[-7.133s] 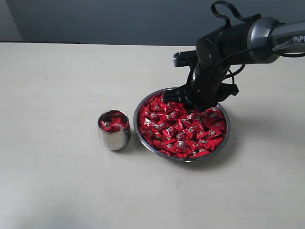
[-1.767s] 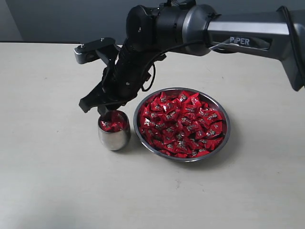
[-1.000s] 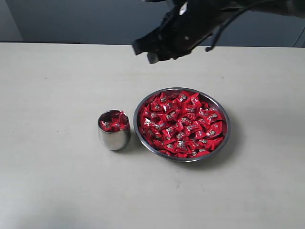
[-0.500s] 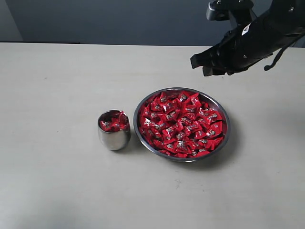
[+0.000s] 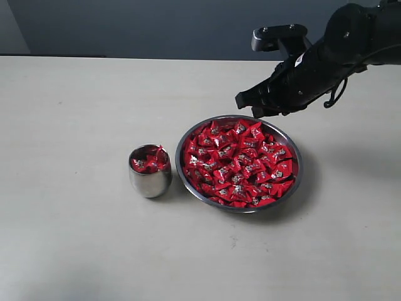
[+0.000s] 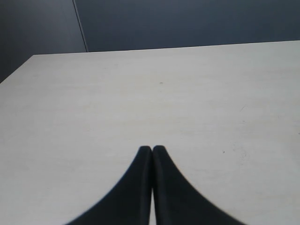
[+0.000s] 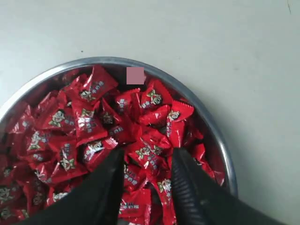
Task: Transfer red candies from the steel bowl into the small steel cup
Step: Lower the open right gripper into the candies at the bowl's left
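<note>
the steel bowl [image 5: 241, 210] sits on a pale table [image 5: 75, 251], dark wall [image 5: 125, 25] behind.

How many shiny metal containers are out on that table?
2. The wide bowl sits near the middle, heaped with red candies. The small cup stands close beside it, apart from it, also holding candies. I see no others.

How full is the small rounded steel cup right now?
Full to about the rim: shiny red wrapped candies fill the small rounded steel cup, and one wrapper corner pokes above its edge in the exterior view.
</note>
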`<control>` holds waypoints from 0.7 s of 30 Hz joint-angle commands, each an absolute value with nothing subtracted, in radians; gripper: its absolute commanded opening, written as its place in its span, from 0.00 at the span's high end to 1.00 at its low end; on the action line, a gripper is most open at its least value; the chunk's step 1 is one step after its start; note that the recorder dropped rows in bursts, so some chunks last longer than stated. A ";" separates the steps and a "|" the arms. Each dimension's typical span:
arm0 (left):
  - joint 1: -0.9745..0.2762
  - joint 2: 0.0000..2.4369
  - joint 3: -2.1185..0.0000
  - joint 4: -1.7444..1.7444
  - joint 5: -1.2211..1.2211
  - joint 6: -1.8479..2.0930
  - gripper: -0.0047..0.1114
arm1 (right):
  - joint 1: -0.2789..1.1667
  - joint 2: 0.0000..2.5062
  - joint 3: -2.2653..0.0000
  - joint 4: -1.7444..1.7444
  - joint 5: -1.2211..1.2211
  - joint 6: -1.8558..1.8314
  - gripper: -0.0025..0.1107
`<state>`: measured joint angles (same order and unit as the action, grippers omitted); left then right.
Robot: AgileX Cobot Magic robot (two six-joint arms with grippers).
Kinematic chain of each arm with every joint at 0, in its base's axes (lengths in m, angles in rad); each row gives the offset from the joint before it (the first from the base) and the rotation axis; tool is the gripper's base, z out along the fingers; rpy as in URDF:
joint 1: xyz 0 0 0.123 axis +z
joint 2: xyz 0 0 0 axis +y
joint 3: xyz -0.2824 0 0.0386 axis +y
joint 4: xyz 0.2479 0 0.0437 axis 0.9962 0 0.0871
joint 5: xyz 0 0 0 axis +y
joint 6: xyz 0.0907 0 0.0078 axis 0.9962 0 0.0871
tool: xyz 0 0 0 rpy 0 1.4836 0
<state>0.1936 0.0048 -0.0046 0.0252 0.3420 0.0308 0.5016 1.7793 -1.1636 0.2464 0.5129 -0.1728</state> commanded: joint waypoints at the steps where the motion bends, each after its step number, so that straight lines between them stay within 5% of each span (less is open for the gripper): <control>1: 0.187 0.000 0.000 0.027 0.334 0.029 0.96 | 0.507 1.816 -1.229 0.316 0.527 -0.225 0.68; 21: 0.187 0.000 0.000 0.027 0.334 0.029 0.96 | 0.609 2.102 -1.524 0.346 0.741 -0.393 0.68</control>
<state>0.1936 0.0048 -0.0046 0.0252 0.3420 0.0308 0.6089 2.0822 -1.5065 0.3678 0.7179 -0.3847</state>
